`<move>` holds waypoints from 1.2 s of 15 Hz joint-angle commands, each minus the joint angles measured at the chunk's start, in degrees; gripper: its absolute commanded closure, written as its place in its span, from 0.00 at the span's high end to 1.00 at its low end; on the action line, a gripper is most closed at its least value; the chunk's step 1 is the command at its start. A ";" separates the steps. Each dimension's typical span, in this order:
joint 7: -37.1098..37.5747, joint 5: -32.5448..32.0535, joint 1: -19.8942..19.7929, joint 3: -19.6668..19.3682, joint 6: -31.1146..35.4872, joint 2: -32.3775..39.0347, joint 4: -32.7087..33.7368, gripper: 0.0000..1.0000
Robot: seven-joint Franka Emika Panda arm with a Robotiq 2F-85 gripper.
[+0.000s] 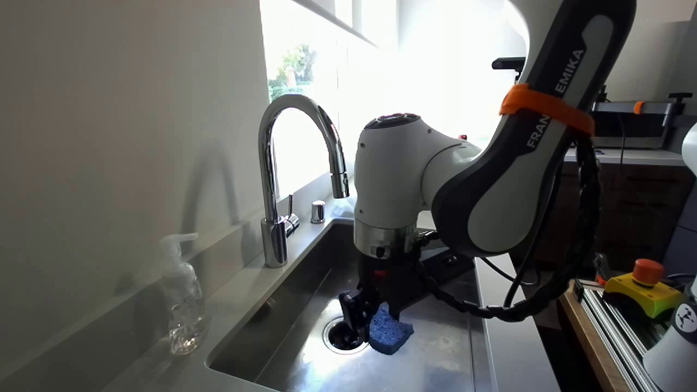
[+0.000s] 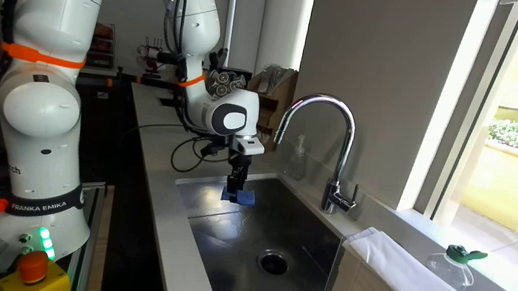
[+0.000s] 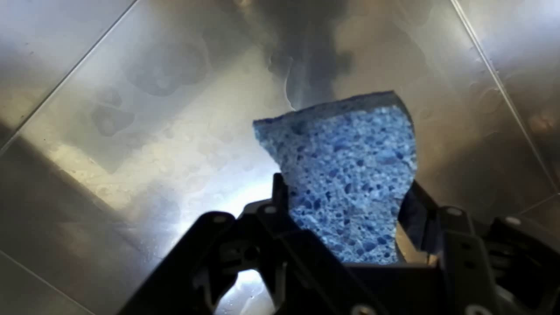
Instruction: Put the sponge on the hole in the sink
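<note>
The blue sponge [image 1: 390, 333] is pinched between the fingers of my gripper [image 1: 366, 321]. In the wrist view the sponge [image 3: 350, 162] is squeezed between both black fingertips [image 3: 346, 199] and bulges out past them. In an exterior view the gripper [image 2: 235, 187] holds the sponge [image 2: 246, 197] above the far end of the steel sink [image 2: 225, 246]. The hole [image 2: 273, 263] is a dark round drain with a shiny rim, uncovered, toward the near end. The hole [image 1: 338, 336] also shows partly behind the finger, left of the sponge. The hole is not in the wrist view.
A tall chrome faucet [image 2: 351, 137] arches over the sink's edge, with a lever at its base. A clear pump bottle [image 1: 185, 305] stands on the counter by the wall. A white cloth [image 2: 425, 287] and a green-capped bottle [image 2: 452, 268] are near the window.
</note>
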 commanded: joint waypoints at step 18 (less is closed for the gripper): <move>-14.04 -1.09 -8.01 -5.86 2.02 9.12 6.74 0.37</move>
